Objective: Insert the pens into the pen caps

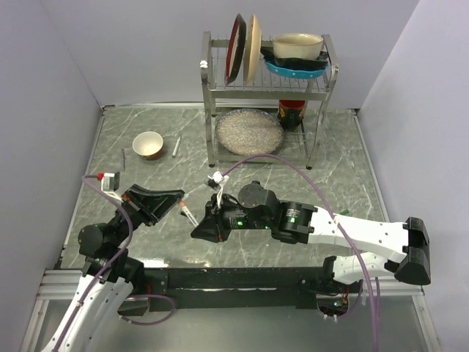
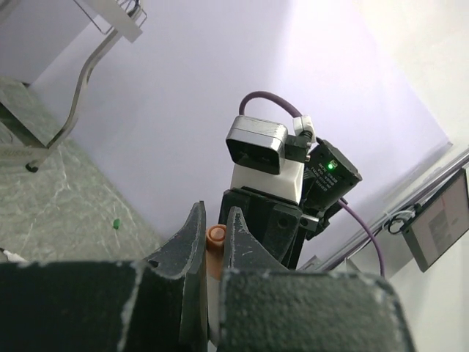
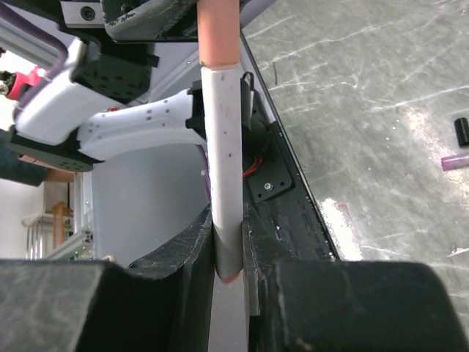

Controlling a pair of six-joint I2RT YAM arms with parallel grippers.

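My right gripper [image 3: 229, 253] is shut on the barrel of a white pen [image 3: 223, 161]. The pen's far end is a salmon-pink piece [image 3: 218, 33], and I cannot tell whether that is a cap. That piece sits between my left gripper's fingers [image 2: 236, 235]; my left gripper [image 2: 215, 238] is shut on it [image 2: 215, 235]. In the top view the two grippers meet over the table's front left, left [image 1: 176, 205] and right [image 1: 199, 226], with the pen [image 1: 187, 213] between them. A second white pen [image 1: 176, 146] lies beside the bowl. A small dark cap [image 3: 462, 130] lies on the table.
A tan bowl [image 1: 148, 144] stands at the back left. A metal dish rack [image 1: 268, 88] with plates and a glass dish [image 1: 248, 132] under it stands at the back. A small green piece [image 1: 341, 213] lies by the right arm. A thin dark stick [image 1: 124, 157] lies at the left.
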